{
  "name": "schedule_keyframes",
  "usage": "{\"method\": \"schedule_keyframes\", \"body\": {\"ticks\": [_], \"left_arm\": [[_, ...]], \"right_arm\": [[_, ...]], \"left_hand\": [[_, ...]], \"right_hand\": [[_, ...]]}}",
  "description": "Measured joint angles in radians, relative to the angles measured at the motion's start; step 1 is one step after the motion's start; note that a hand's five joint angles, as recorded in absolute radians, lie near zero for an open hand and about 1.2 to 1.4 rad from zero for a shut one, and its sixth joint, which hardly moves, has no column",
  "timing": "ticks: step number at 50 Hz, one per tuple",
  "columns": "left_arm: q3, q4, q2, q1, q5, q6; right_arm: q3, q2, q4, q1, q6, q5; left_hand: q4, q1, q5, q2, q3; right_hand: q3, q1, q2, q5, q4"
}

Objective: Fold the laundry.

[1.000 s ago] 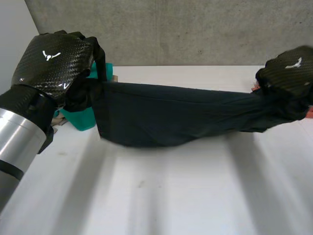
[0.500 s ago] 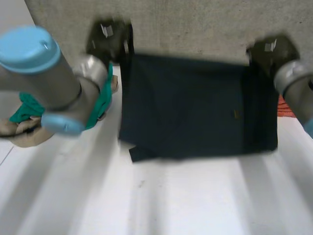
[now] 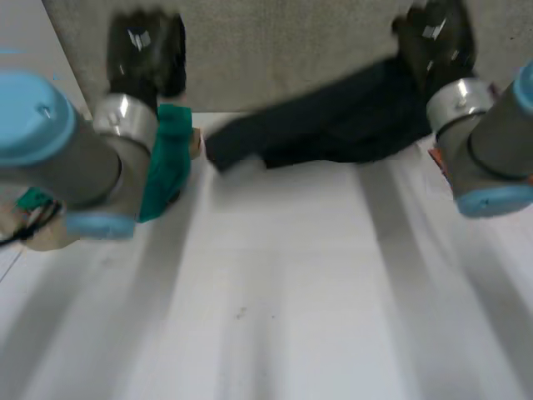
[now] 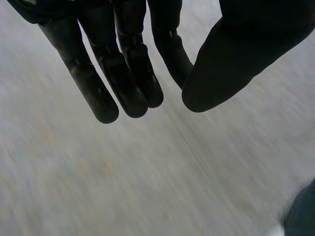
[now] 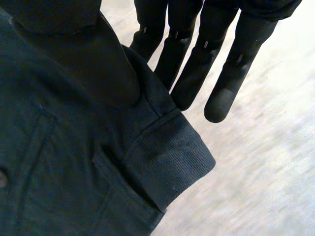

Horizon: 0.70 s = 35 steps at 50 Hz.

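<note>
A dark garment (image 3: 333, 125) with a pocket and a folded hem (image 5: 167, 167) hangs from my right hand (image 3: 433, 37), raised at the far right. It slopes down to the left, and its loose end rests on the white table (image 3: 275, 292) near the far edge. In the right wrist view my right hand (image 5: 197, 59) pinches the hem between thumb and straight fingers. My left hand (image 3: 141, 50) is raised at the far left, apart from the garment. Its fingers (image 4: 123, 73) are straight, with nothing between them and the thumb.
A green cloth (image 3: 171, 158) lies at the far left of the table beside my left arm, with a beige cloth (image 3: 42, 229) nearer the left edge. Something red (image 3: 435, 154) shows behind my right arm. A grey wall stands behind the table.
My left hand has let go of the garment, whose left end has dropped to the table. Both hands have moved up and away; the right still holds its end.
</note>
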Motion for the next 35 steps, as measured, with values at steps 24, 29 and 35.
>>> {"method": "schedule_keyframes", "body": {"ticks": [24, 29, 35], "left_arm": [[-0.223, -0.366, -0.128, -0.179, -0.006, -0.448], [-0.160, -0.380, -0.181, -0.208, -0.012, -0.469], [-0.070, -0.377, -0.258, -0.215, -0.029, -0.469]], "right_arm": [[0.117, -0.174, 0.323, 0.145, -0.015, 0.062], [0.115, -0.216, 0.334, 0.184, -0.006, 0.096], [0.112, -0.275, 0.348, 0.231, 0.013, 0.105]], "left_hand": [[-0.936, -0.914, -0.933, -0.925, -0.923], [-0.936, -0.914, -0.933, -0.925, -0.923], [-0.936, -0.915, -0.933, -0.925, -0.923]], "right_hand": [[0.000, 0.000, 0.000, 0.000, 0.000], [0.000, 0.000, 0.000, 0.000, 0.000], [0.000, 0.000, 0.000, 0.000, 0.000]]}}
